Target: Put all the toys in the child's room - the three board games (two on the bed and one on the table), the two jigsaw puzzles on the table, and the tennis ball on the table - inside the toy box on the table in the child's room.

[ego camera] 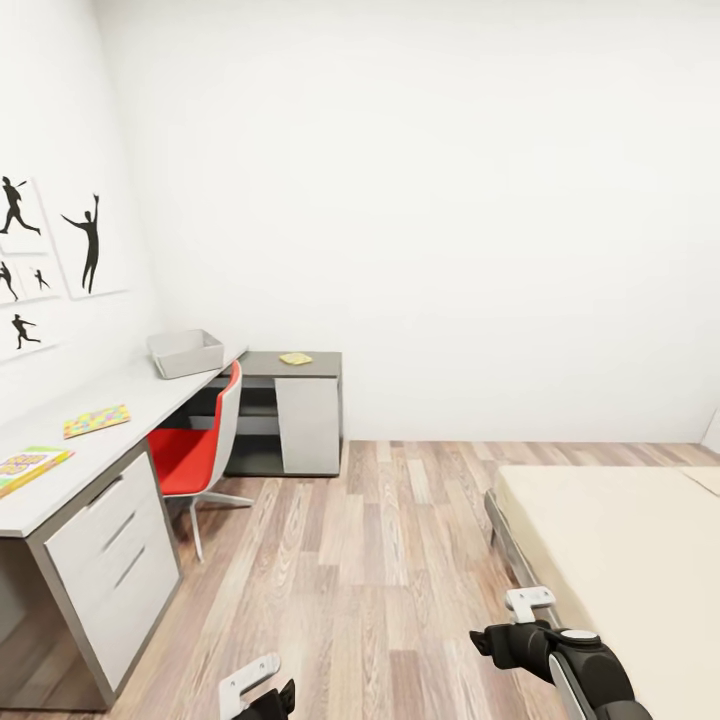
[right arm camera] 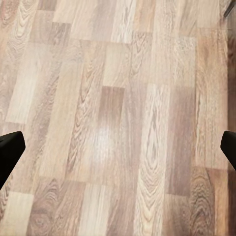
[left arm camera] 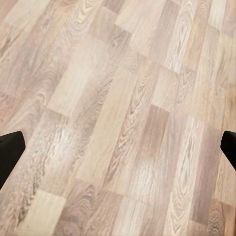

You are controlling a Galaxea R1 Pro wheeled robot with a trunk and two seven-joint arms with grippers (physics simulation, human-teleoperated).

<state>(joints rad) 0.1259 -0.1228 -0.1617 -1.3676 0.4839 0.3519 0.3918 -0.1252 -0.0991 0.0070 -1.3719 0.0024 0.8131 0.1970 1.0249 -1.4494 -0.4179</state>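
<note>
The table (ego camera: 150, 395) runs along the left wall of the child's room. At its far end stands the light grey toy box (ego camera: 185, 352). One board game (ego camera: 25, 468), yellow, green and red, lies at the near end. A jigsaw puzzle (ego camera: 96, 420) lies beyond it, and a yellowish second sheet (ego camera: 295, 358) rests on the lower wing. The bed (ego camera: 620, 540) is at the right, and the part of its mattress in view is bare. The tennis ball is out of view. My left gripper (left arm camera: 119, 150) and right gripper (right arm camera: 119, 150) hang open over the wood floor, holding nothing.
A red chair (ego camera: 195, 450) is tucked under the table between the drawers (ego camera: 115, 560) and the lower wing's cabinet (ego camera: 305, 425). Wood-plank floor (ego camera: 380, 560) stretches between table and bed. Black silhouette pictures (ego camera: 85, 245) hang on the left wall.
</note>
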